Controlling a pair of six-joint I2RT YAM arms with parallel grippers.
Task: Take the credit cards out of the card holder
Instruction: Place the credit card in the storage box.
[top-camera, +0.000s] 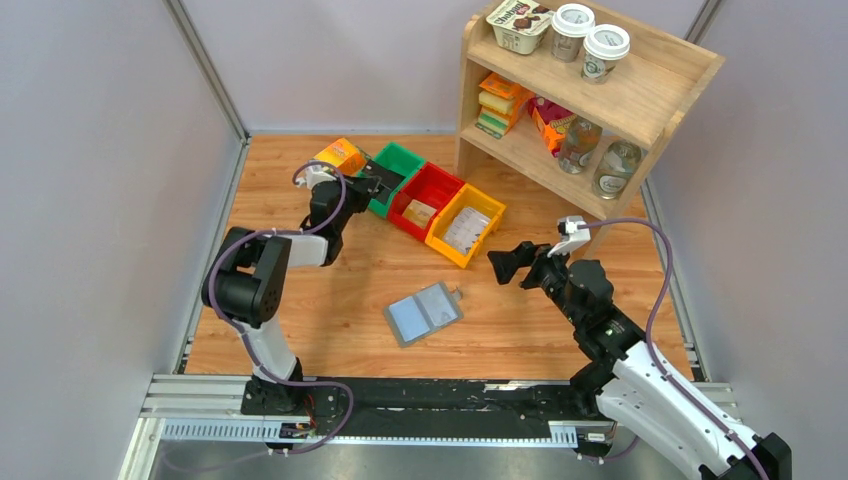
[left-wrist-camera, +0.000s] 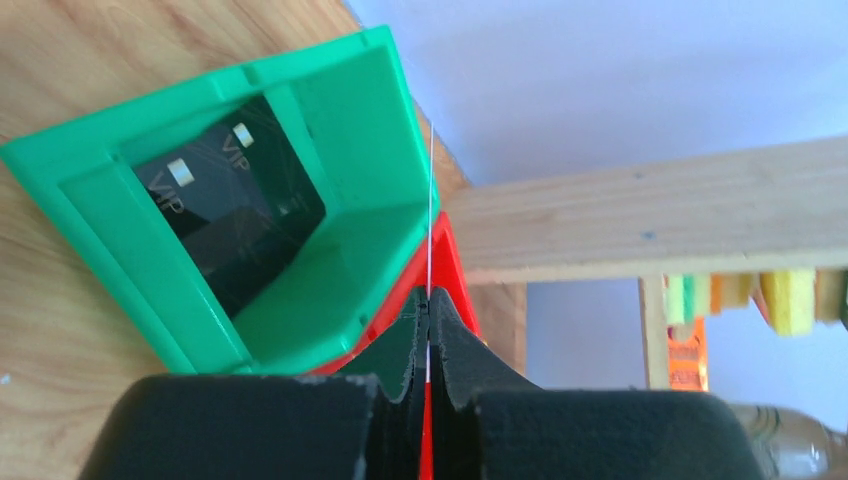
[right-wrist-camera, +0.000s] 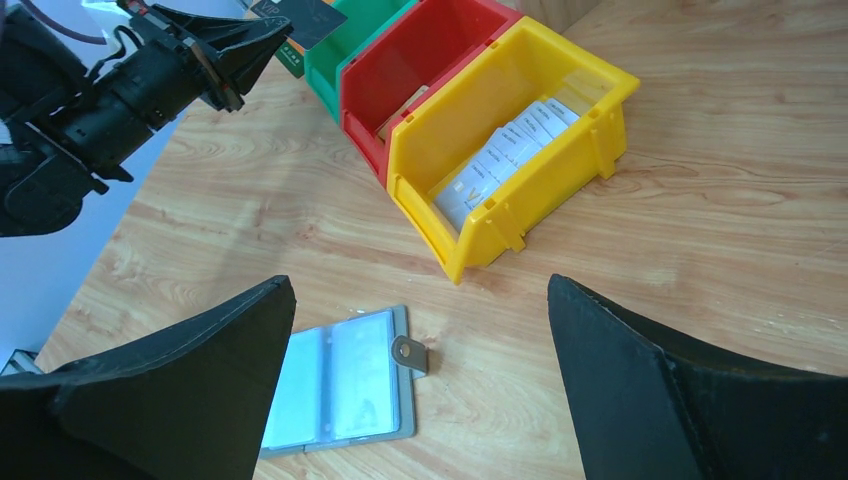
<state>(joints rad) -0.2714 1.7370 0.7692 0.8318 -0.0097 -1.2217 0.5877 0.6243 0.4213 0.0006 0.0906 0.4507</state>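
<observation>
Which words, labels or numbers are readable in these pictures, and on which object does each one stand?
"VIP": on a black card lying in the green bin.
"VIP": on a second black card in that bin.
White cards in the yellow bin: print too small to read.
Tub and cups on the shelf: labels blurred.

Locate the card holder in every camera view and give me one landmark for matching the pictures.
Top external: the card holder lies open, just below the picture's centre.
Left wrist: not in view.
Right wrist: the card holder lies open near the bottom edge, left of centre.
Shared landmark: the green bin, visible in all three views.
</observation>
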